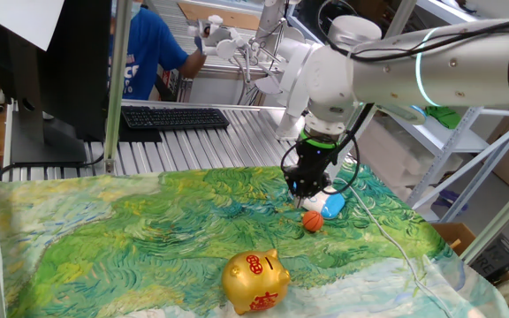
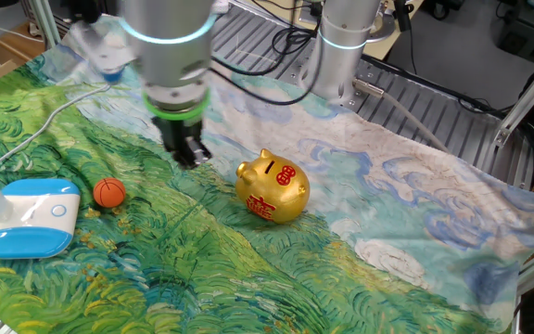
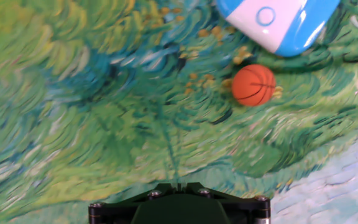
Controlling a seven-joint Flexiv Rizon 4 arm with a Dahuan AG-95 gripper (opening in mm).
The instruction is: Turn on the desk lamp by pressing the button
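Observation:
The desk lamp's white-and-light-blue base (image 2: 28, 215) lies on the painted cloth at the left, with a round button (image 2: 58, 211) on top. The hand view shows the base (image 3: 278, 22) and its button (image 3: 265, 15) at the upper right. In the one fixed view the base (image 1: 332, 205) lies just right of my gripper (image 1: 306, 187). My gripper (image 2: 191, 153) hovers low over the cloth, apart from the lamp, between it and the piggy bank. Its fingertips (image 3: 178, 185) meet along a thin seam and hold nothing.
A small orange ball (image 3: 253, 84) lies next to the lamp base, between it and my gripper (image 2: 109, 192). A gold piggy bank (image 2: 273, 188) stands to the gripper's other side. The lamp's thin white cord (image 1: 387, 234) trails across the cloth. A keyboard (image 1: 173, 117) lies behind.

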